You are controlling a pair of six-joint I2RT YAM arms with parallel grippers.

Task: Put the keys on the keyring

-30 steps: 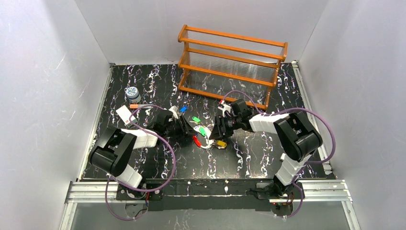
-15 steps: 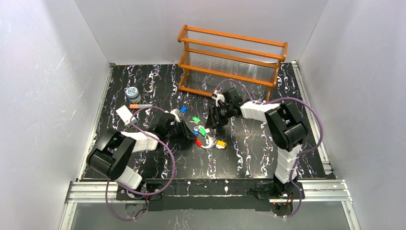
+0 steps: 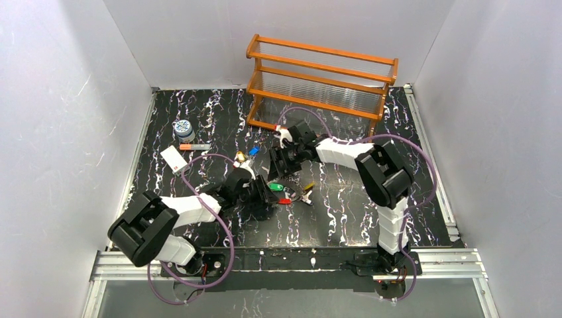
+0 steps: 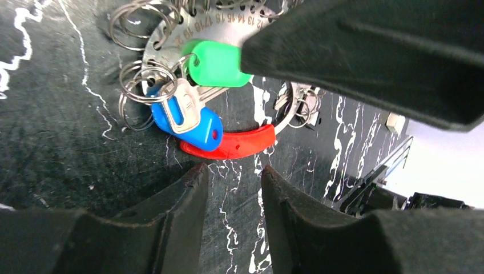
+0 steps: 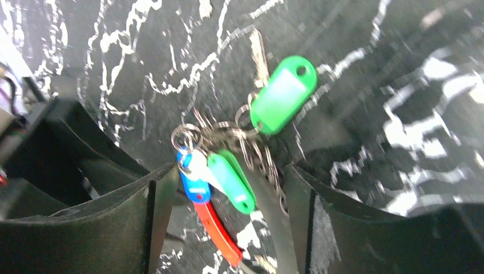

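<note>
The keyring (image 4: 233, 29), a silvery loop with a curved red piece (image 4: 235, 145), lies on the black marbled table. A green key (image 4: 216, 63) and a blue key (image 4: 189, 123) lie bunched on it. My left gripper (image 4: 231, 171) is open and empty, its tips just short of the red piece. My right gripper (image 5: 225, 177) is open and stands over the bunch, with the blue key (image 5: 191, 178), a green key (image 5: 231, 182) and the red piece (image 5: 217, 234) between its fingers, unclamped. A second green key (image 5: 282, 94) lies beyond. From above, the bunch (image 3: 281, 192) sits between both grippers.
A wooden rack (image 3: 321, 73) stands at the back. A loose blue key (image 3: 253, 151) lies left of the right gripper. A patterned jar (image 3: 183, 129), an orange-tipped stick (image 3: 193, 146) and a white card (image 3: 173, 158) lie at the left.
My right gripper has swung left and back, from the yellow key to over the bunch. My left gripper has moved nearer and right. The keys and red piece have drawn together.
</note>
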